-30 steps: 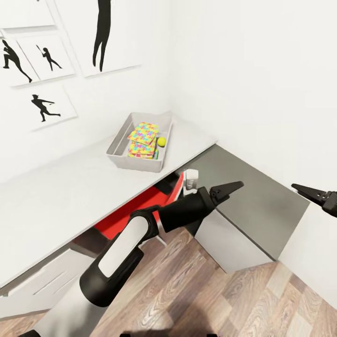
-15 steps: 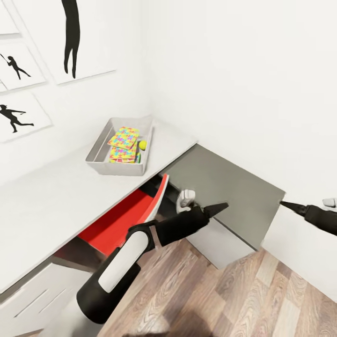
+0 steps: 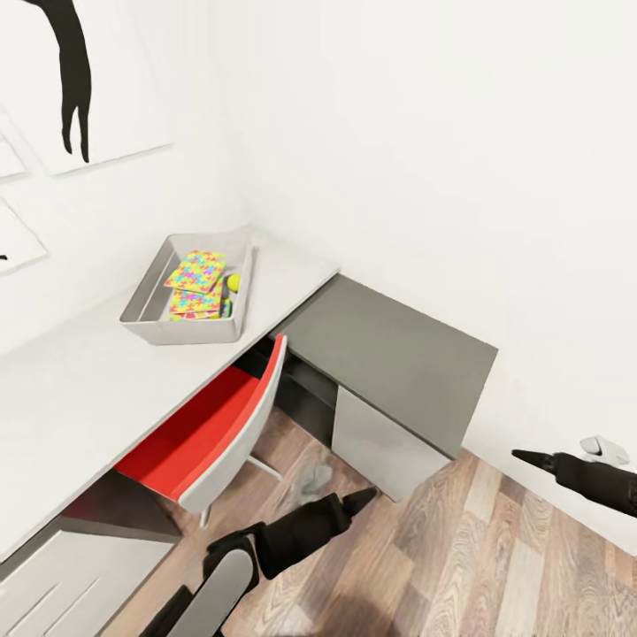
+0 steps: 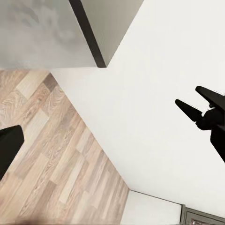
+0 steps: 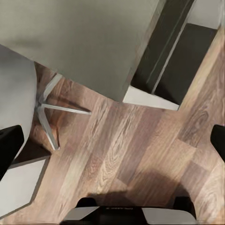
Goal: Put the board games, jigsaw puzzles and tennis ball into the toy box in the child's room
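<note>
Toy box is sitting on the white table by the wall, holding colourful jigsaw puzzles stacked flat with the tennis ball just beside them; a red chair is tucked under the table edge. I am holding my left gripper low over the wood floor, and I cannot tell its grip; my right gripper, near the wall, is spreading its fingers apart, grasping nothing.

A matt grey toy box with smooth walls sits on a smooth, pale matt table. The floor is grained brown wood planks; the chair has a smooth red seat in a grey shell.
</note>
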Controlling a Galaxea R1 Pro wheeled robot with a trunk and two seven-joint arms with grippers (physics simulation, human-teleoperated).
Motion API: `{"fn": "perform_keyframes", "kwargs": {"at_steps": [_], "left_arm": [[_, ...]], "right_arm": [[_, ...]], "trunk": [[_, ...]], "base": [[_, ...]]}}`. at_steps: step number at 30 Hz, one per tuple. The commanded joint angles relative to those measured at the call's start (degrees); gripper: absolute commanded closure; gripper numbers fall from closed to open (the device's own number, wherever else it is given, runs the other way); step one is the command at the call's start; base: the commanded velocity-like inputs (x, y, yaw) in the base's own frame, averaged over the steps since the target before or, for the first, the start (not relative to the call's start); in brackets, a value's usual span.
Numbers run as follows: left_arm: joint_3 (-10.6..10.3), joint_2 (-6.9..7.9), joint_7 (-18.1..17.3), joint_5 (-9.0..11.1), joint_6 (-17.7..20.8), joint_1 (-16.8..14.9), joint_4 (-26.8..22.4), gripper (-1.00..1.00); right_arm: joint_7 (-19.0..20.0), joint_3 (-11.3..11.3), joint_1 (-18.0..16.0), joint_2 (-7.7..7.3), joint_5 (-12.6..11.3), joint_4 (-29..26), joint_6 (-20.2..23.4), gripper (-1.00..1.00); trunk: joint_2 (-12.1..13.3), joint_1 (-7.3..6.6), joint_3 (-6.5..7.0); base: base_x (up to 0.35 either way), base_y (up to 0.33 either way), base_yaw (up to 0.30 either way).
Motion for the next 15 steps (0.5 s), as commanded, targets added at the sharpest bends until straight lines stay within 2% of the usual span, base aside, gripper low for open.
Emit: {"fn": "perform_keyframes", "kwargs": {"at_steps": [1, 2, 4, 11, 14, 15], "left_arm": [[0.33, 0.43, -0.29, -0.41, -0.71, 1.07, 0.05, -1.00], [0.33, 0.43, -0.29, -0.41, -0.71, 1.07, 0.05, -1.00], [0.92, 0.97, -1.64, -1.88, -1.86, 2.77, 0.28, -1.00], [1.91, 1.70, -2.71, -3.84, -3.28, 5.12, 1.86, -1.00], [2.81, 1.91, -2.75, -4.40, -3.60, 5.65, 4.23, -1.00], [3.23, 1.98, -2.84, -4.61, -3.71, 5.85, 6.41, -1.00]], "right_arm": [[0.51, 0.19, 0.13, 0.08, 1.23, 0.06, 0.26, -1.00], [0.51, 0.19, 0.13, 0.08, 1.23, 0.06, 0.26, -1.00], [0.36, 0.53, 0.39, 0.22, 2.38, 0.28, 0.26, -1.00], [0.15, 1.01, 0.80, 0.71, 3.81, 1.61, 0.26, -1.00], [0.08, 1.17, 1.18, 1.68, 4.23, 3.40, 0.26, -1.00], [0.03, 1.27, 1.51, 2.68, 4.69, 5.01, 0.26, -1.00]], "trunk": [[-0.10, 0.04, -0.02], [-0.10, 0.04, 0.04], [-0.10, 0.04, 0.17], [-0.10, 0.04, 0.61], [-0.10, 0.04, 0.80], [-0.10, 0.04, 0.87]], "base": [[0.000, 0.000, -0.235], [0.000, 0.000, -0.235], [0.000, 0.000, -0.235], [0.000, 0.000, -0.232], [0.000, 0.000, -0.227], [0.000, 0.000, -0.224]]}}
